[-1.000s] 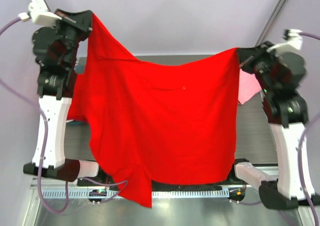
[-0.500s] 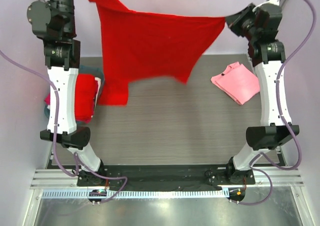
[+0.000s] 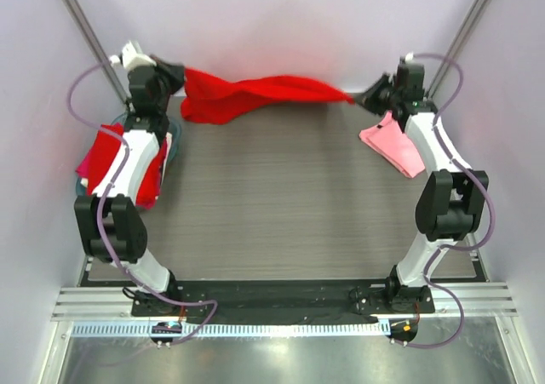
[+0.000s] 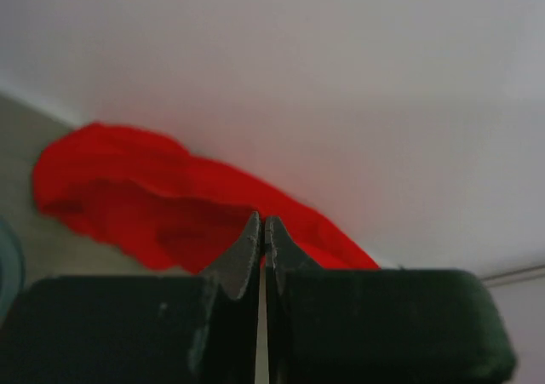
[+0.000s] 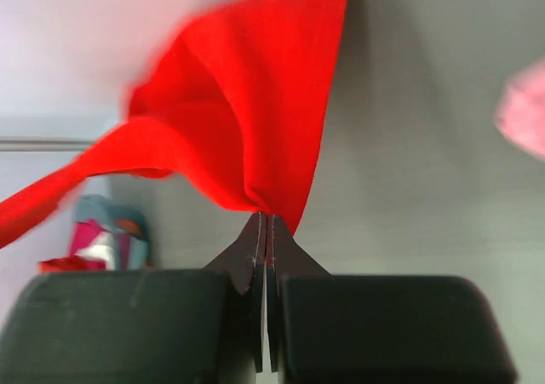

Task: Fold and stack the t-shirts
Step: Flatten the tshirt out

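The bright red t-shirt (image 3: 255, 94) hangs bunched in a low band along the table's far edge, stretched between both grippers. My left gripper (image 3: 177, 79) is shut on its left end; in the left wrist view the red cloth (image 4: 170, 209) bulges past the closed tips (image 4: 262, 224). My right gripper (image 3: 362, 99) is shut on its right corner; the right wrist view shows the cloth (image 5: 255, 111) pinched at the tips (image 5: 265, 217). A folded light pink t-shirt (image 3: 396, 146) lies at the right, under the right arm.
A teal basin (image 3: 170, 141) at the far left holds a heap of red and magenta shirts (image 3: 115, 158), partly under the left arm. Grey table (image 3: 272, 205) spreads in the middle. White walls and two slanted poles close the back.
Both arms have swung from high near the camera down to the table's far edge. The red shirt, spread wide before, now hangs bunched and low between them.
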Robot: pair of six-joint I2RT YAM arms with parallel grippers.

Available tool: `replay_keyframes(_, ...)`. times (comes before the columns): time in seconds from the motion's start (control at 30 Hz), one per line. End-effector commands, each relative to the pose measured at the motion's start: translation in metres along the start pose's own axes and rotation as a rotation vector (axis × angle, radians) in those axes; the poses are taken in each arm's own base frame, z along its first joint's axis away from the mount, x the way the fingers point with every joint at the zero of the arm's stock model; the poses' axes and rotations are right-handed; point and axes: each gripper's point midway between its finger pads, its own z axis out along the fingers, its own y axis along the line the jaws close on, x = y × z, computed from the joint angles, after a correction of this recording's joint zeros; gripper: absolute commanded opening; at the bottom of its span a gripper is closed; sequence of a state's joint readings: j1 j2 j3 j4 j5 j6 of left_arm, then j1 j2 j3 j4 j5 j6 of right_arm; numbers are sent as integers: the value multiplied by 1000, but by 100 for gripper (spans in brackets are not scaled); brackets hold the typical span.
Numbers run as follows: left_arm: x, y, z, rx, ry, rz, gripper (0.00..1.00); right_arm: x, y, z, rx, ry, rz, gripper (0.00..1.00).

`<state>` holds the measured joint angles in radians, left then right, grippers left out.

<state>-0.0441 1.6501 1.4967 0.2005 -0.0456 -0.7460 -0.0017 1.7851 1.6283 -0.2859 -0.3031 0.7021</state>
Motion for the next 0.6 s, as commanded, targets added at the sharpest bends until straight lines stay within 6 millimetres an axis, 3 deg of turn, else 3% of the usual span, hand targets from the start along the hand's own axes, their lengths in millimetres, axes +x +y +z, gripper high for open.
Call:
replay_keyframes(0.0, -68, -55, -72, 147, -156, 23, 0, 5, -18, -8, -29, -21, 43, 1)
replay_keyframes(0.03, -36, -33, -77, 115, -86, 15, 0, 25, -38, -5, -5, 11, 61, 1)
replay_keyframes(0.1, -15, -15, -90, 71, -26, 13, 0, 46, -58, -2, 22, 48, 81, 1)
replay_keyframes(0.13, 0, -3, -103, 50, 7, 9, 0, 67, -76, -1, 53, 83, 96, 1)
replay_keyframes(0.2, 16, 10, -119, 15, 51, 13, 0, 87, -93, -1, 80, 121, 101, 1)
replay_keyframes(0.23, 16, 10, -130, 13, 56, 12, 0, 106, -108, -4, 112, 157, 116, 1)
replay_keyframes(0.43, 59, 47, -180, -100, 196, -4, 0, 159, -143, -27, 166, 214, 128, 1)
replay_keyframes(0.57, 87, 59, -216, -130, 288, -50, 0, 177, -155, -44, 198, 226, 122, 1)
